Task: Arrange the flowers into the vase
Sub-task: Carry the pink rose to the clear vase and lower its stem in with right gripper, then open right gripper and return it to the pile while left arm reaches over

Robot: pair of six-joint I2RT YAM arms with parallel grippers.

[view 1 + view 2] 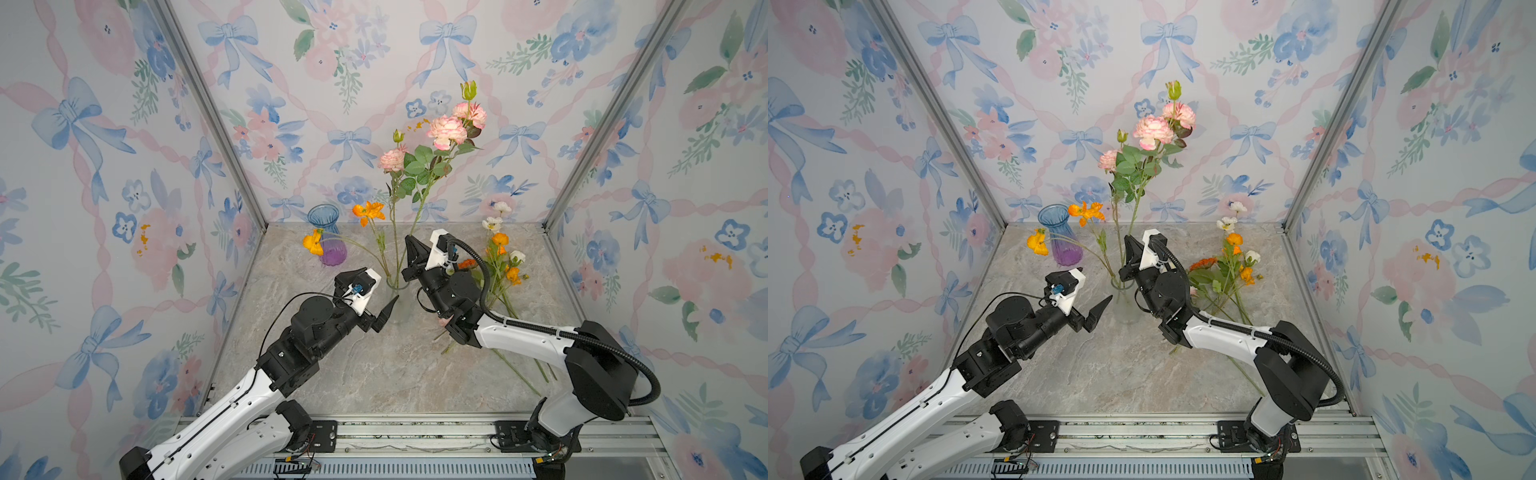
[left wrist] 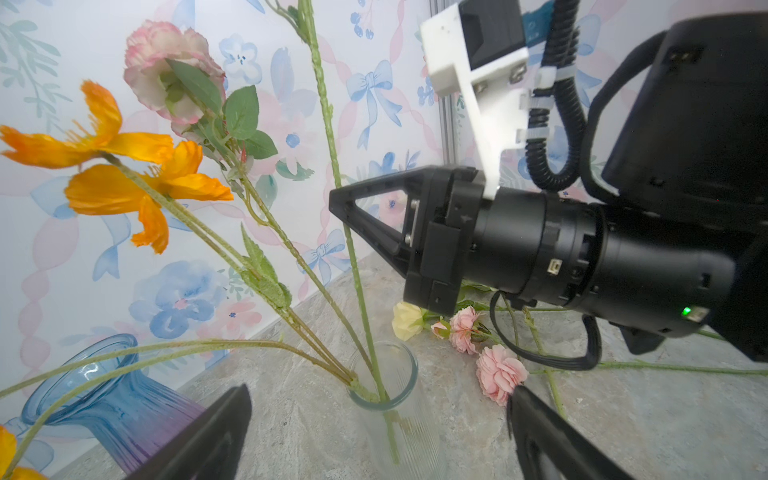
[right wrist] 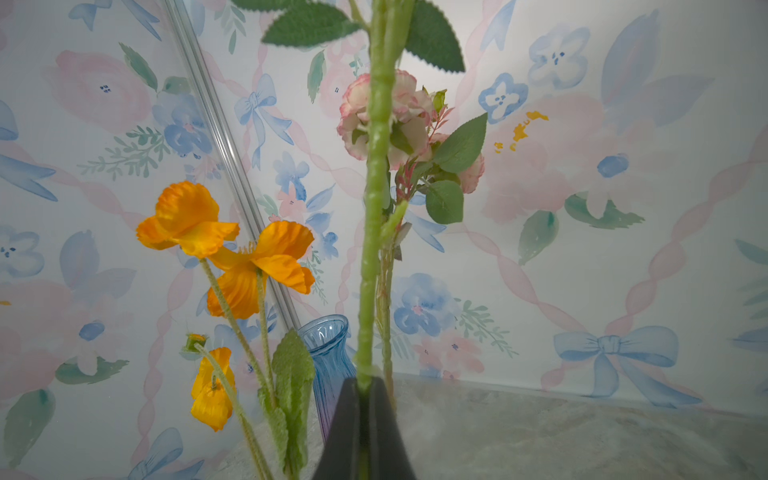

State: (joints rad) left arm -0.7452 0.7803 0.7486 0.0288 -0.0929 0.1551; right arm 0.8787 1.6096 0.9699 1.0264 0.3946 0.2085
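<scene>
I am pinching the long green stem (image 3: 374, 208) of a tall pink ruffled flower spray (image 1: 446, 131) in my right end effector (image 1: 411, 245), just above the clear ribbed glass vase (image 1: 398, 309), where its foot is sitting beside orange poppies (image 1: 368, 212). My left end effector (image 1: 376, 286) is hovering spread beside the vase. I judge the next move is letting go gently, then fetching from the loose flowers (image 1: 500, 266) lying on the worktop (image 1: 374, 374) behind my right arm.

Clear ribbed glass vase (image 2: 419, 415), centre: glossy. Blue-to-purple fluted glass vase (image 1: 328, 245), far left: glossy. Grey marbled tabletop (image 1: 374, 365): smooth, matt. Orange poppy blooms (image 2: 124, 187): cloth-like petals, fuzzy stems.
</scene>
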